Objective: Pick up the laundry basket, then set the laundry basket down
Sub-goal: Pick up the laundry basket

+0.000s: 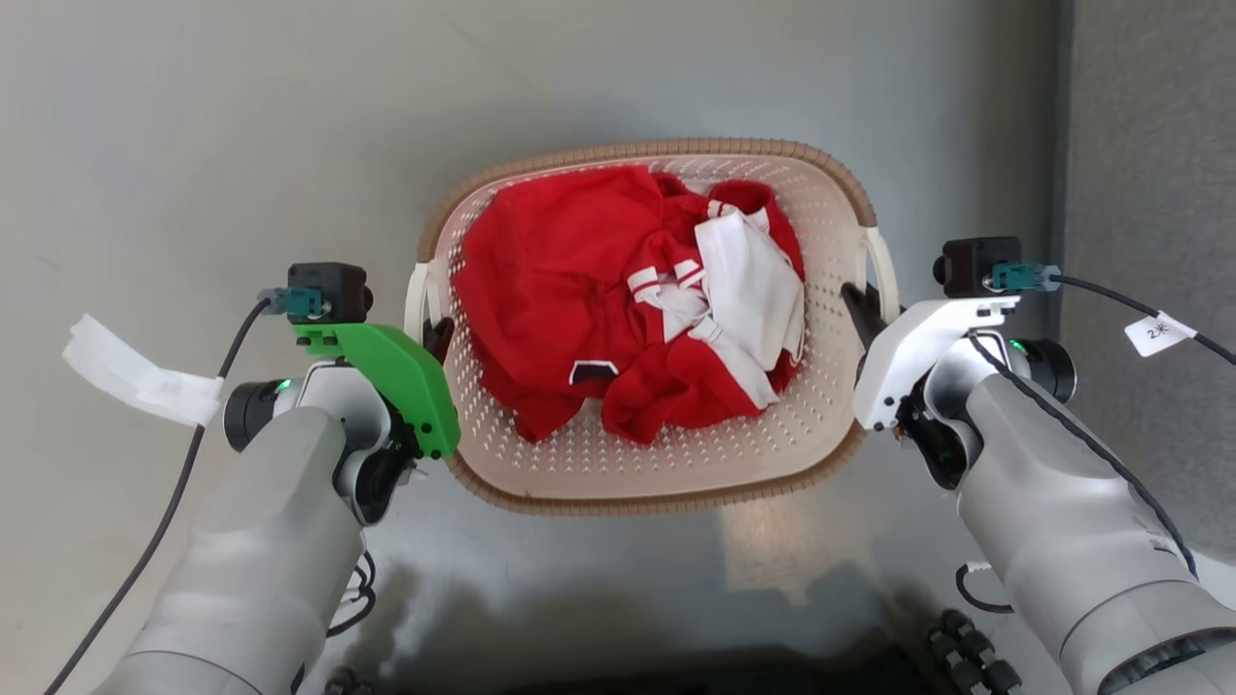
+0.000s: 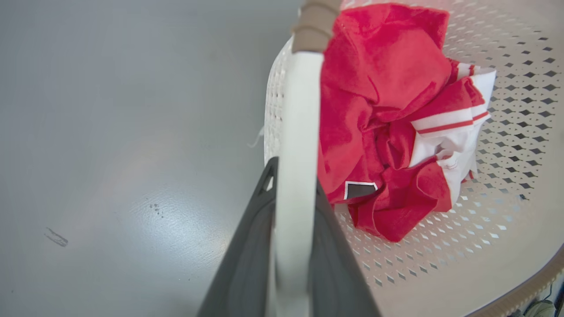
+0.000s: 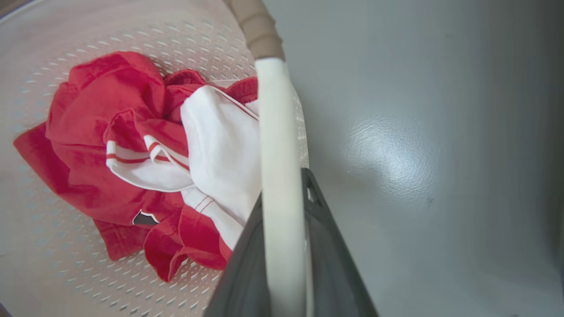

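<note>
The grey floor [image 1: 241, 125] is hidden mid-frame by the laundry basket [image 1: 637, 502], in which red and white clothes [image 1: 570, 280] are piled. Its left handle [image 1: 416, 294] is clamped by the left gripper [image 1: 436, 338], its right handle [image 1: 884, 263] by the right gripper [image 1: 859, 304].

Cream perforated laundry basket [image 1: 676, 458], brown woven-look rim, 2 white side handles; upright, holding crumpled red-and-white clothing [image 1: 579, 290].

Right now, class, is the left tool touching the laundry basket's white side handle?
Touching. The left wrist view shows the laundry basket's white handle clamped between the left tool's two dark fingers, no gap either side.
</note>
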Tool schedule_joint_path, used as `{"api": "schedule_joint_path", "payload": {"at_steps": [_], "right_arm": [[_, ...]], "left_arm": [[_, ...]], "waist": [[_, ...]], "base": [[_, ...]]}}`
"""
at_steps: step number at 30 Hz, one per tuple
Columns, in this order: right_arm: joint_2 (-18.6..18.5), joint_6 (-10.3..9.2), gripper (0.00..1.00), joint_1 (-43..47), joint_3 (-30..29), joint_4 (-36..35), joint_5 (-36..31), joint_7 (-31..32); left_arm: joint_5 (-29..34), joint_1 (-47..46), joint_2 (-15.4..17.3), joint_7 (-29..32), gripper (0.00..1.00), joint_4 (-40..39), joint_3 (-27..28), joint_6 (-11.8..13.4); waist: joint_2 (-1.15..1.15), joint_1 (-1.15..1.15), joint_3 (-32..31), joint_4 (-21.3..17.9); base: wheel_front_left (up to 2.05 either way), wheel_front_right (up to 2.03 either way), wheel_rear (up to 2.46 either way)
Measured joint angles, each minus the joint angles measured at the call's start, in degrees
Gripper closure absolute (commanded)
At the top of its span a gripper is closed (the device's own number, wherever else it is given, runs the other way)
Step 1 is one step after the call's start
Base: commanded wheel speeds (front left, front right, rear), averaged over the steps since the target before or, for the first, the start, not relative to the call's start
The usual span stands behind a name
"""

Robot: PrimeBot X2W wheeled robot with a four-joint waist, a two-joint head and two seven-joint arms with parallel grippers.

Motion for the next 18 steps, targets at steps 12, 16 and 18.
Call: {"api": "schedule_joint_path", "payload": {"at_steps": [12, 16, 18], "right_arm": [[0.0, -0.01, 1.0, 0.2, 5.1, 2.7, 4.3, 5.9], [0.0, -0.01, 1.0, 0.7, 6.2, 4.3, 5.5, 9.0], [0.0, -0.01, 1.0, 1.1, 6.7, 4.4, 6.6, 10.5]], "left_arm": [[-5.3, 2.6, 0.3, 4.5, 1.0, 2.0, -3.4, 0.0], [-6.2, 3.8, 0.5, 6.1, 1.0, 2.1, -4.5, 0.0], [-6.8, 4.4, 0.6, 6.7, 1.0, 2.1, -4.8, 0.0]], "waist": [[0.0, 0.0, -9.2, -0.6], [0.0, 0.0, -13.0, -0.8], [0.0, 0.0, -14.6, -0.9]], "base": [[0.0, 0.0, 0.0], [0.0, 0.0, 0.0], [0.0, 0.0, 0.0]]}}
